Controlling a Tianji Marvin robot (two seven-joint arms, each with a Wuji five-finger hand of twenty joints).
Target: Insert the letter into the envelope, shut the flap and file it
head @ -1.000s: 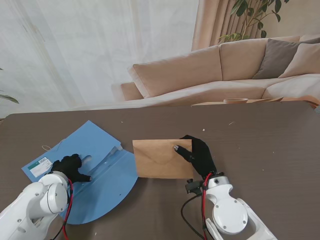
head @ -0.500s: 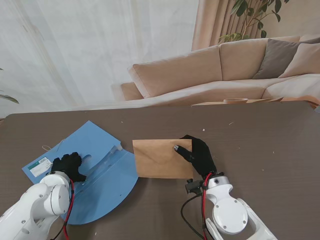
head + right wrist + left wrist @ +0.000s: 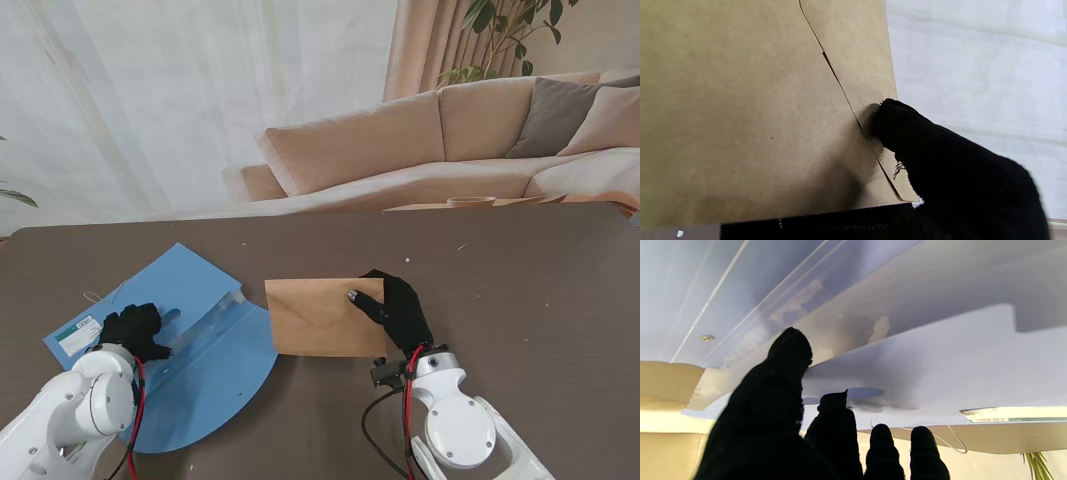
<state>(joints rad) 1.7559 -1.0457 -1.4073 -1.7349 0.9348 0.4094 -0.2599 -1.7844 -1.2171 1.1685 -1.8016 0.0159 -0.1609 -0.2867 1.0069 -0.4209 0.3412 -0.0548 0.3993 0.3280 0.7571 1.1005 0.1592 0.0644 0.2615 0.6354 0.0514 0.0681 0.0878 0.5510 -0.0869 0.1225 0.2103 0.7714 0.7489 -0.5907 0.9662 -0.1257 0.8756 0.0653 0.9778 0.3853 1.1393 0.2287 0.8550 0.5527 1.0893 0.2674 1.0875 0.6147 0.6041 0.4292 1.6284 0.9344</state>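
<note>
On the brown envelope, near the middle of the tabletop, sits the right hand, pinching it and holding it up off the table, one fingertip pressed down right at the flap's seam. That flap looks folded shut, and no letter shows anywhere, so I'd judge it is already inside. Good pressing here means a flat, steady fingertip run along the seam without dragging the envelope out of the right hand's grip. The wrist is low and behind the hand, palm facing sideways, forearm rising from the near edge. Over to the left, the left hand rests on the open blue folder, fingers loosely curled and gripping nothing I can see; its wrist view shows the fingertips close to the folder's inner pocket. The envelope is held up just beside the folder, so the filing move looks short.
</note>
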